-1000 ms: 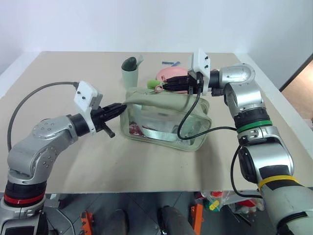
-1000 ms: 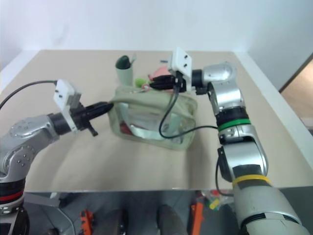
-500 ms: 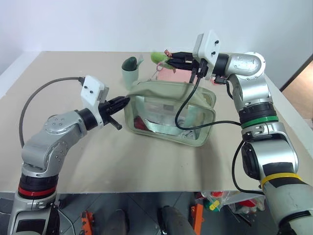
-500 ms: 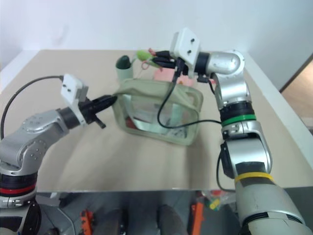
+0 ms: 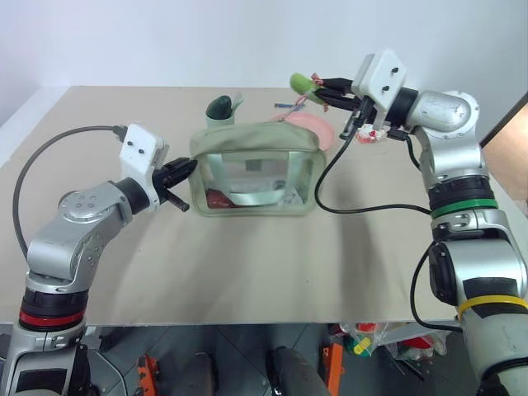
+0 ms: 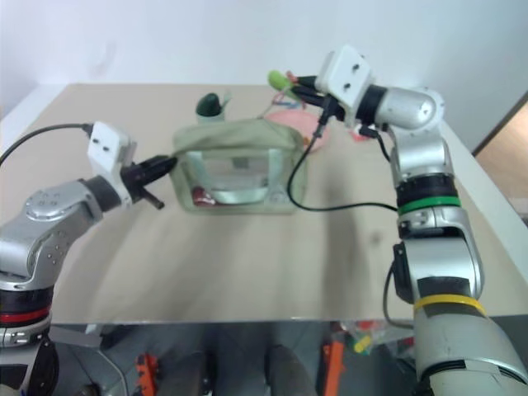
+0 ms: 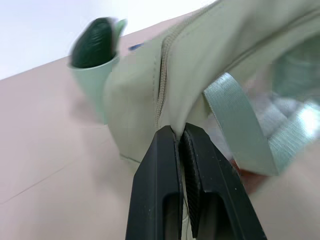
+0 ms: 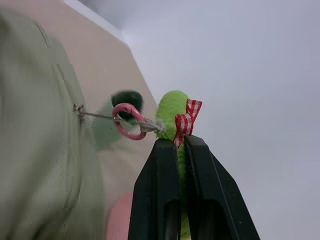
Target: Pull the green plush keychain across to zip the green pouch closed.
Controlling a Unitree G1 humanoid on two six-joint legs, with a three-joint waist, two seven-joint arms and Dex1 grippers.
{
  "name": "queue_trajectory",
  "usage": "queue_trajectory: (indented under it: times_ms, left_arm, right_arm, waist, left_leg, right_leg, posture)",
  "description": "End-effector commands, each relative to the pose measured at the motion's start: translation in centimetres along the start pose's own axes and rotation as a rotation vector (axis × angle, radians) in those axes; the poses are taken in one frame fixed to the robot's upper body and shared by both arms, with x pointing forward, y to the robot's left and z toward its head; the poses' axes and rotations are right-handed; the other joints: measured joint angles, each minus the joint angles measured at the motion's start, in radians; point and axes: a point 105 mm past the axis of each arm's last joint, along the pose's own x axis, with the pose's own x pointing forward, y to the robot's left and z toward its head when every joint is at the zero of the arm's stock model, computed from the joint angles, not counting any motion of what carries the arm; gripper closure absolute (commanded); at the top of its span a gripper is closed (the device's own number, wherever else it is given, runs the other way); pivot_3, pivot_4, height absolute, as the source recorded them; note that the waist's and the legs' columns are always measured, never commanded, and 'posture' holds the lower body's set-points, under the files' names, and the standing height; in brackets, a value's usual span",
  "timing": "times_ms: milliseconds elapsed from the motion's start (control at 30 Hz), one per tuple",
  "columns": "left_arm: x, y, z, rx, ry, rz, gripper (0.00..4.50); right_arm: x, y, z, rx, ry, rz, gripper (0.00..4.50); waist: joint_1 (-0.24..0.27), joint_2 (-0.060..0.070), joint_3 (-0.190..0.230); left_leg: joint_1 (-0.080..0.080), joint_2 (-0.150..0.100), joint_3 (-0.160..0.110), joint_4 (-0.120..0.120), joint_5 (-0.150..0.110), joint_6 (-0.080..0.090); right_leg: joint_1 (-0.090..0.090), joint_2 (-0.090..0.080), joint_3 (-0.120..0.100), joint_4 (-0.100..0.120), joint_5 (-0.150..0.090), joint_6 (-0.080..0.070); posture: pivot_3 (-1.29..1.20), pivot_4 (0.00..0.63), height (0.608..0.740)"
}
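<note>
The green pouch [image 5: 247,137] stands on the table, its clear side panel facing me. My left gripper [image 5: 188,167] is shut on the fabric at the pouch's left end, right beside the zipper line [image 7: 161,95]. My right gripper [image 5: 319,85] is raised above and behind the pouch's right end. It is shut on the green plush keychain [image 5: 299,82], a lime charm with a red checked bow [image 8: 172,107]. A pink ring [image 8: 126,120] and a thin link run from the charm back to the pouch's top.
A sage-green cup [image 5: 219,110] stands just behind the pouch's left end, and a pink round item [image 5: 312,125] lies behind its right end. A small red-and-white toy [image 5: 375,134] sits under my right wrist. A black cable [image 5: 330,194] droops from that arm onto the table.
My right gripper has carried the keychain up and to the right, away from the pouch's left end. The left gripper kept its hold and drew left, and the pouch swung square to me.
</note>
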Motion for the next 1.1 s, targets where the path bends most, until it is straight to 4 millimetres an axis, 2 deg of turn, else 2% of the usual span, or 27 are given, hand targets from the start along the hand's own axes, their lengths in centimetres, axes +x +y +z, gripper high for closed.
queue_trajectory:
  times_ms: [33,100,167,233,300,433,567,700,833,933,1000,1067,1100]
  left_arm:
    - [-0.6,1.7,1.0,0.063,-0.03,0.093,4.5]
    - [-0.5,1.6,1.1,0.07,-0.037,0.098,4.5]
    - [-0.3,1.4,1.0,0.068,-0.042,0.097,4.5]
    - [-0.1,1.0,0.8,0.059,-0.044,0.087,4.5]
    - [0.1,0.6,0.6,0.061,-0.042,0.068,4.5]
    - [0.3,0.6,0.8,0.063,-0.048,0.065,4.5]
    - [0.4,0.7,0.7,0.061,-0.049,0.07,4.5]
    - [0.5,0.4,0.5,0.06,-0.044,0.062,4.5]
    - [0.8,0.0,0.3,0.057,-0.039,0.043,4.5]
    - [0.8,0.0,0.2,0.019,-0.036,0.029,4.5]
    - [0.5,-0.3,0.1,-0.002,-0.024,-0.003,3.95]
    - [0.1,-0.4,0.0,-0.005,-0.019,-0.039,3.51]
    - [-0.1,-0.4,0.1,-0.013,-0.02,-0.049,3.02]
  right_arm:
    - [-2.8,-2.8,-0.5,-0.012,0.038,-0.165,4.48]
    - [-3.6,-1.9,-2.1,0.007,0.103,-0.16,4.48]
    - [-4.3,-0.1,-4.5,0.064,0.195,-0.143,4.48]
    - [-5.0,2.3,-7.2,0.137,0.292,-0.141,4.48]
    - [-5.1,4.7,-8.9,0.148,0.349,-0.108,4.48]
    - [-4.9,7.7,-10.7,0.195,0.431,-0.096,4.48]
    - [-4.2,10.1,-11.1,0.197,0.458,-0.046,4.48]
    - [-2.7,11.4,-11.0,0.204,0.433,-0.026,4.48]
    - [-1.3,11.7,-10.0,0.227,0.374,-0.02,4.48]
    - [-1.5,11.4,-9.6,0.266,0.343,-0.024,4.48]
    - [-2.1,10.5,-9.4,0.328,0.315,-0.058,3.97]
    - [-3.2,9.3,-8.9,0.385,0.274,-0.075,3.84]
    - [-3.8,8.5,-8.3,0.423,0.234,-0.088,3.31]
  waist:
    - [0.0,0.0,0.0]
    - [0.002,0.0,0.0]
    - [0.002,0.0,0.0]
    - [0.002,0.0,0.0]
    - [0.002,0.0,0.0]
    - [-0.002,0.0,0.0]
    - [-0.001,0.0,0.0]
    - [-0.001,0.0,0.0]
    - [-0.001,0.0,0.0]
    - [-0.001,0.0,0.0]
    - [0.0,0.0,0.0]
    - [0.001,0.0,0.0]
    - [0.001,0.0,0.0]
  left_leg:
    - [0.0,0.0,0.0,0.0,0.0,0.0]
    - [0.0,0.0,0.0,0.0,0.0,0.0]
    - [0.0,-0.001,0.0,0.0,0.0,0.0]
    - [0.0,-0.001,0.0,0.0,0.0,0.0]
    - [0.0,-0.002,0.0,0.0,0.0,0.0]
    - [0.001,-0.002,0.001,0.001,0.0,-0.001]
    - [0.002,-0.002,0.0,0.002,0.002,-0.002]
    - [0.002,-0.002,0.0,0.002,0.004,-0.003]
    - [0.002,-0.002,0.0,0.002,0.004,-0.003]
    - [0.001,-0.002,0.0,0.002,0.004,-0.003]
    - [0.001,-0.002,0.0,0.002,0.004,-0.003]
    - [0.001,-0.002,0.0,0.002,0.004,-0.003]
    - [0.001,-0.002,0.0,0.002,0.004,-0.003]
  right_leg:
    - [0.0,0.0,0.0,0.0,0.0,0.0]
    - [0.0,0.0,0.0,0.0,0.0,0.0]
    - [0.0,-0.001,0.0,0.0,-0.001,0.001]
    - [0.001,-0.001,0.0,0.0,-0.001,0.001]
    - [0.001,-0.002,0.0,0.0,-0.001,0.001]
    - [0.001,-0.002,0.002,0.0,0.001,0.003]
    - [0.003,-0.001,0.002,0.0,0.001,0.006]
    - [0.003,-0.001,0.002,0.0,0.001,0.009]
    - [0.003,-0.001,0.002,0.0,0.002,0.009]
    - [0.003,-0.001,0.002,0.0,0.002,0.009]
    - [0.003,-0.001,0.002,0.0,0.002,0.009]
    - [0.003,-0.001,0.002,0.0,0.002,0.009]
    - [0.003,-0.001,0.002,0.0,0.002,0.009]
  posture:
    - [0.0,0.15,0.74]
    - [0.0,0.15,0.74]
    - [0.0,0.15,0.74]
    - [0.0,0.15,0.74]
    - [0.0,0.15,0.74]
    - [0.0,0.15,0.74]
    - [0.0,0.15,0.74]
    - [0.0,0.15,0.74]
    - [0.0,0.15,0.74]
    - [0.0,0.15,0.74]
    - [0.0,0.15,0.74]
    - [0.0,0.15,0.74]
    - [0.0,0.15,0.74]
